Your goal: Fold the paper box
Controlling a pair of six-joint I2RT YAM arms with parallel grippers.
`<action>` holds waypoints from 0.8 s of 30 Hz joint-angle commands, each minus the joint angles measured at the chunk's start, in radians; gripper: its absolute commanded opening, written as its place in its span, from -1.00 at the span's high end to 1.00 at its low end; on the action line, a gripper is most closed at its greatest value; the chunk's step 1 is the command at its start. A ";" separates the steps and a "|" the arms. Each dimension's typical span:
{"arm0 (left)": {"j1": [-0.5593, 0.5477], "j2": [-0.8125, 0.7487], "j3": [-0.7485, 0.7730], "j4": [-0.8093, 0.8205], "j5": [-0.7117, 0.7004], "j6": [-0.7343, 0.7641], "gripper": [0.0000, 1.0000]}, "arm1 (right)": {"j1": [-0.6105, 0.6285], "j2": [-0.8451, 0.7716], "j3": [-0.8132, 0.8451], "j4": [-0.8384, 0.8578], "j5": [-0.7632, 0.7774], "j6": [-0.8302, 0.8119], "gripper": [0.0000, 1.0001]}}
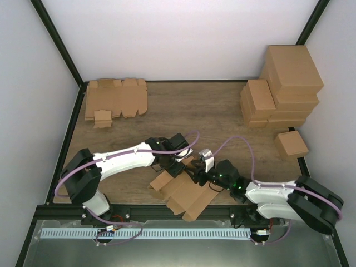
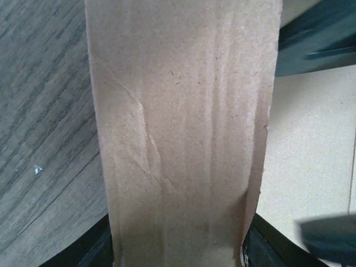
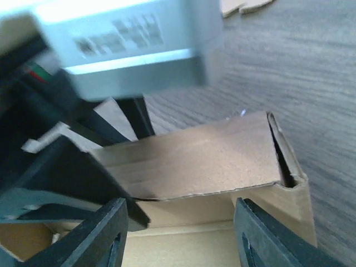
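The paper box (image 1: 186,197) is a half-folded brown cardboard piece near the table's front edge, between the two arms. My left gripper (image 1: 179,167) reaches it from the left. In the left wrist view one of the box's panels (image 2: 183,128) fills the gap between the dark fingers (image 2: 92,251), its edges lying against both, but the gripper is part open. My right gripper (image 1: 196,173) comes in from the right and hangs open (image 3: 181,236) over the box's inside. A raised flap (image 3: 200,161) stands just beyond its fingertips, which pinch nothing.
Flat cardboard blanks (image 1: 114,99) lie at the back left. A stack of folded brown boxes (image 1: 283,89) stands at the back right, with one small box (image 1: 291,144) in front of it. White walls enclose the table, and the black frame rail (image 1: 183,210) runs along the front.
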 commanded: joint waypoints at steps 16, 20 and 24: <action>-0.003 0.026 0.036 0.006 -0.001 0.025 0.05 | 0.006 -0.211 0.016 -0.313 0.310 0.067 -0.13; -0.002 0.034 0.027 0.013 0.020 0.039 0.05 | 0.006 -0.073 0.018 -0.205 0.271 0.047 0.01; -0.002 0.035 0.027 0.000 0.037 0.067 0.05 | 0.006 -0.019 -0.022 -0.055 0.281 0.032 -0.09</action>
